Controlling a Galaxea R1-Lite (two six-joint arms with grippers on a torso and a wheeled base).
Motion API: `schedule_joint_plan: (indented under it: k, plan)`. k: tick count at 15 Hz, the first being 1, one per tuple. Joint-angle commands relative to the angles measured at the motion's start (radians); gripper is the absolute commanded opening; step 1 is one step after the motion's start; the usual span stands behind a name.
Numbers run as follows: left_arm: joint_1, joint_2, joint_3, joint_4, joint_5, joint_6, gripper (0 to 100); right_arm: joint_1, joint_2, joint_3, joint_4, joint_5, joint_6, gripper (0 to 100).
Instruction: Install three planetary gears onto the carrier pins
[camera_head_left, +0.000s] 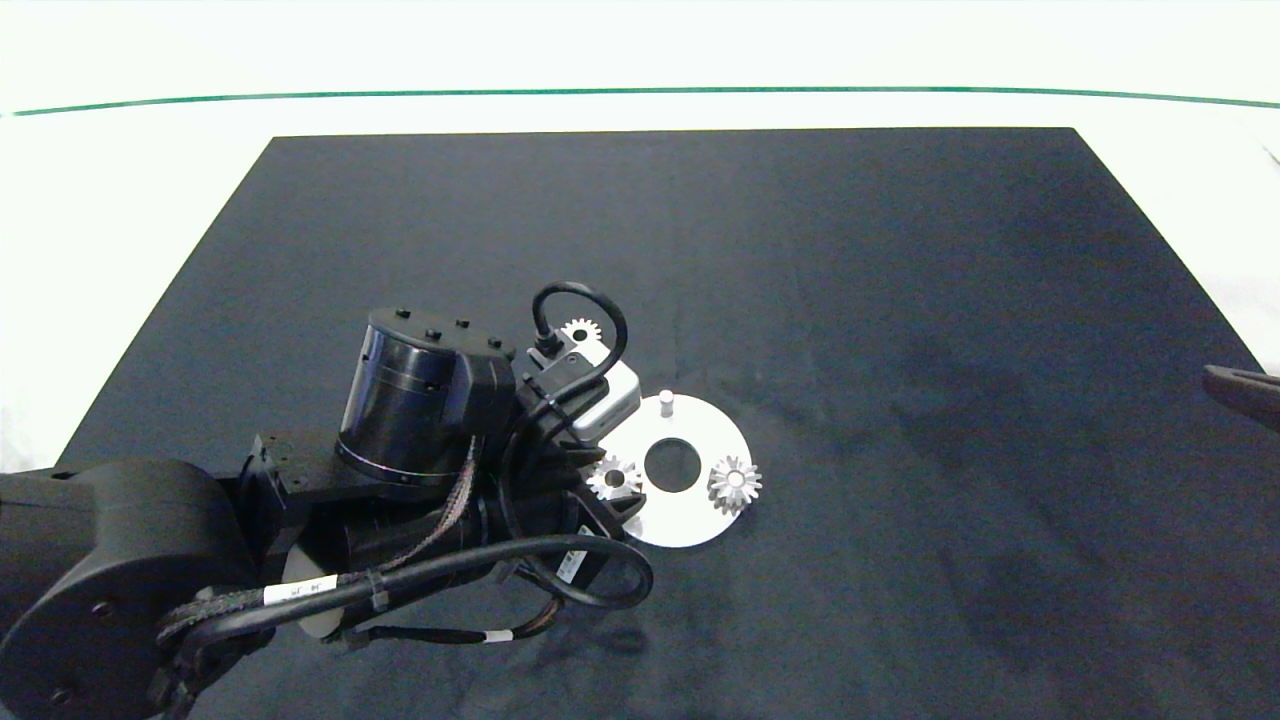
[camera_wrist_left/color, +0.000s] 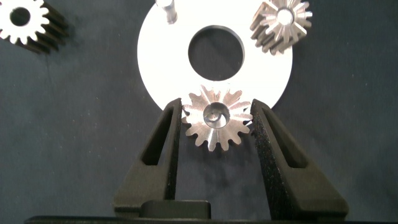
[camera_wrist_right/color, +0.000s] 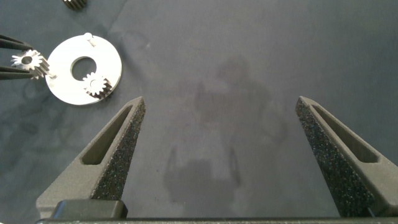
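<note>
Gripping one planetary gear (camera_wrist_left/color: 217, 118) between nearly closed fingers, the left gripper (camera_wrist_left/color: 216, 118) is holding it at the white disc's (camera_head_left: 690, 520) left edge, while the right gripper (camera_wrist_right/color: 217, 134) is hanging wide open, empty, far right.

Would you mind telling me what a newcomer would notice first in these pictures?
The white carrier disc on the dark mat draws the eye. The left gripper has its jaws closed on a silvery planetary gear at the disc's edge. A second gear sits on the disc, one pin is bare, and a third gear lies on the mat; the right gripper hangs open aside.
</note>
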Motion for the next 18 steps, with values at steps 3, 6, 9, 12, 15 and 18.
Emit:
schedule_joint_plan:
  k: [3,6,9,12,15,18]
  plan:
    - [0.002,0.015,0.0,-0.007,0.002,0.005,22,0.0,-0.005,-0.001,0.001,-0.001,-0.003,100]
    - [0.005,0.021,0.002,-0.019,0.002,0.011,22,0.0,-0.007,0.0,0.001,-0.001,-0.013,100]
    - [0.008,0.023,0.003,-0.024,0.002,0.027,22,0.0,-0.011,0.0,0.001,-0.001,-0.013,100]
    - [0.01,0.021,0.002,-0.024,0.002,0.033,22,0.0,-0.013,-0.001,0.003,-0.001,-0.015,100]
    - [0.013,0.021,0.003,-0.022,0.002,0.034,22,0.0,-0.013,0.0,0.003,-0.001,-0.015,100]
    - [0.013,0.021,0.0,-0.022,0.019,0.039,22,0.0,-0.013,0.0,0.003,-0.001,-0.015,100]
